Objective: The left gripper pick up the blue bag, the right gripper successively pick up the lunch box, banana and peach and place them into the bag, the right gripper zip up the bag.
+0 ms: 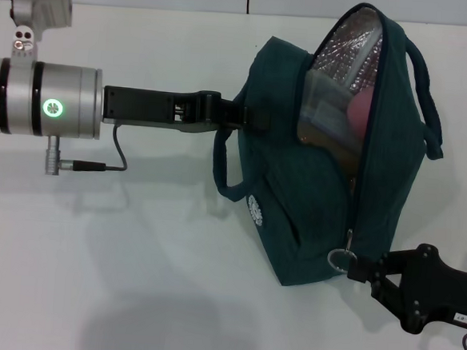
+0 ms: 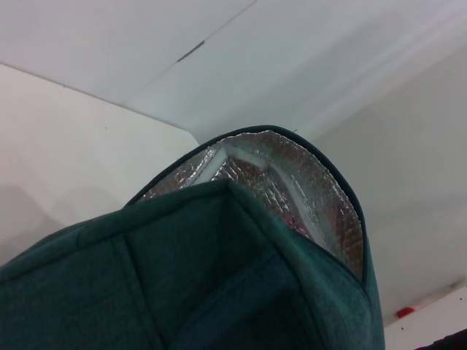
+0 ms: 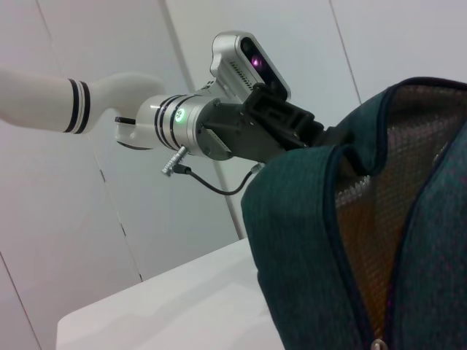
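The blue bag stands on the white table with its mouth partly open, showing the foil lining. Inside I see the clear lunch box, the pink peach and a strip of the orange banana. My left gripper reaches in from the left and is shut on the bag's left rim; it also shows in the right wrist view. My right gripper is at the bag's near lower corner, its tips together on the zipper's ring pull. The left wrist view shows the bag's rim and lining.
The white table spreads to the left and front of the bag. One loop handle hangs on the bag's right side, another on its left. A black cable hangs under the left wrist.
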